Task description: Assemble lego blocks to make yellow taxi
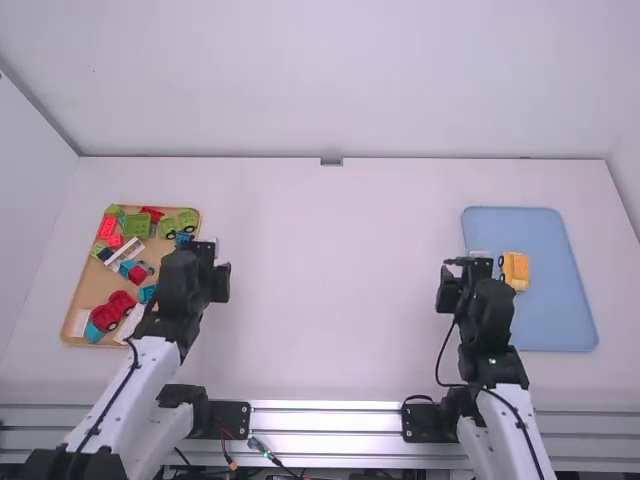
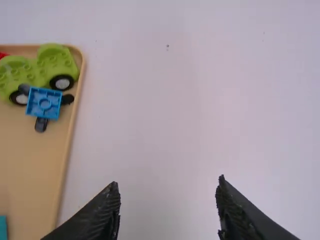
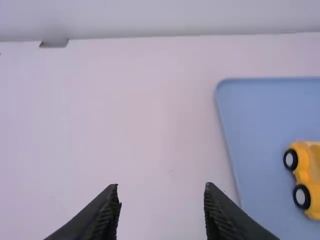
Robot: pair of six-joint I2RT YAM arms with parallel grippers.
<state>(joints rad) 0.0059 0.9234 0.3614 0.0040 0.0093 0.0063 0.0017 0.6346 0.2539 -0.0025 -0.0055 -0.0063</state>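
Black fingers of the left gripper (image 1: 222,268) are spread apart. Left wrist view: the left gripper (image 2: 169,185) has its two tips at lower left and lower right, bare white table (image 2: 165,125) between them. Right gripper (image 1: 470,263), same state: fingers apart, with table surface between the tips in the right wrist view.

Next out, high view: left gripper sits left of middle, by the right edge of the wooden tray (image 1: 95,285). Right gripper is right of middle, near the left edge of the blue tray (image 1: 555,310).

Task's thing: yellow car (image 1: 515,270), in the left part of the blue tray, near the right gripper. Right wrist view puts it at the lower right, partly cut off by the frame edge, two black wheels on its left side.

Wooden tray, left side of the high view, is a mixed pile: green block (image 1: 138,226) near the top, red car (image 1: 113,310) near the bottom, white striped piece (image 1: 124,253) slanted mid-tray. Left wrist view, upper left: green vehicle (image 2: 56,60) on black wheels inside the tray corner, blue piece (image 2: 44,102) with black wheels just beside it. Teal block (image 2: 3,227) at the lower left edge, mostly cut off.
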